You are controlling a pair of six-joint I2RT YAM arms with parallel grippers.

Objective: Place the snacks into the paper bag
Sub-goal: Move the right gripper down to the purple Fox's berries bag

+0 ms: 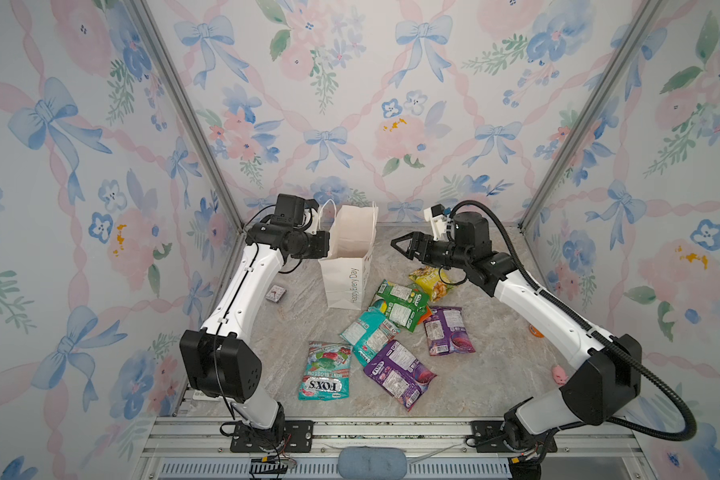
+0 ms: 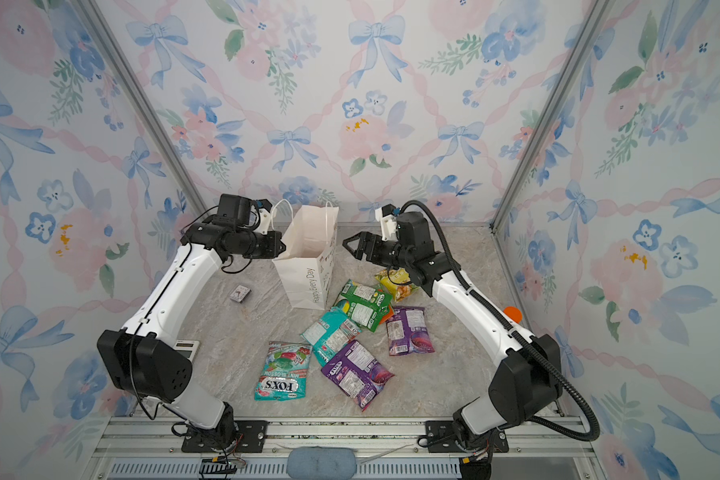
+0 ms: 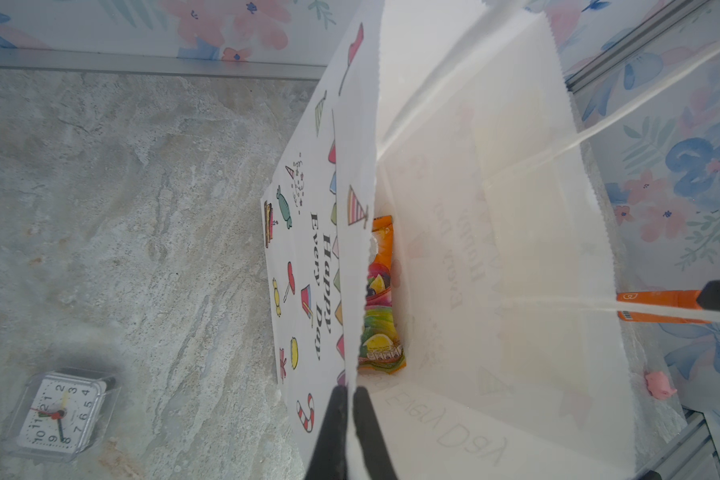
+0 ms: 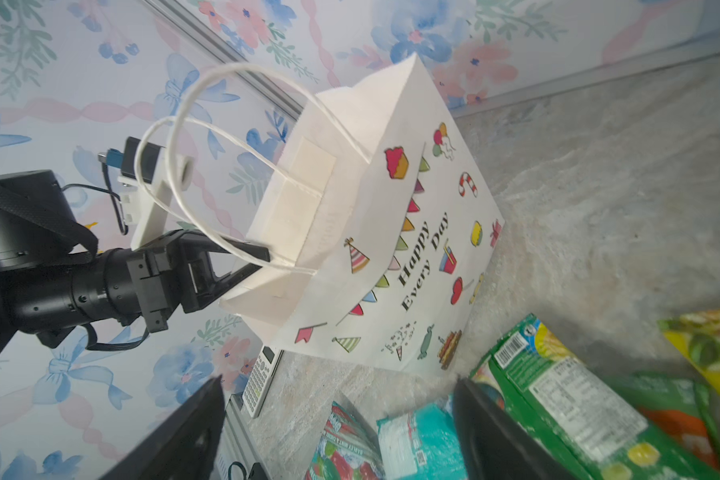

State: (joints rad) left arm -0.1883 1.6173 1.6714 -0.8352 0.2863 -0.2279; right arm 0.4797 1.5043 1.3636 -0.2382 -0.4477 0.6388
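**Far left.** A small clock (image 1: 276, 294) and a white calculator (image 2: 186, 347) sit on the marble table (image 1: 292, 332). Neither belongs to the job.

**Left gripper** (image 3: 350, 395). The jaws are together, clamped on the top edge of the paper bag (image 1: 337, 282). Judged purpose: to pin the thin wall so that the mouth gapes and the bag does not tip.

**Paper bag.** It stands upright at the back of the table, left of centre, with its cord handles (image 4: 171, 166) raised. It is white, with party drawings and "Happy Every Day" on its faces. The left wrist view looks into it and shows one orange fruit packet (image 3: 381, 291) at the bottom, against a wall. Part of the floor is masked, so further contents cannot be ruled out.

**Snacks outside.** These form a loose cluster just right of the bag, running toward the front:
- the front teal packet (image 1: 325, 370), printed face up
- the second teal packet (image 1: 368, 332), label side up
- the front purple packet (image 1: 398, 372)
- the right purple packet (image 1: 447, 330)
- the green packet (image 1: 400, 305), lying over the second teal packet's edge
- the yellow chip bag (image 1: 431, 282), farthest back

All are glossy, flat and crinkled — likely slippery, and best pinched at a seam.

**Right gripper** (image 4: 339, 386). The jaws are wide apart and empty. It hangs in the air between the bag's mouth and the yellow chip bag — well placed for a pick from the cluster.

**Far right.** An orange-capped bottle (image 1: 536, 330) and a pink toy (image 1: 558, 374) lie here. Neither is to be bagged.
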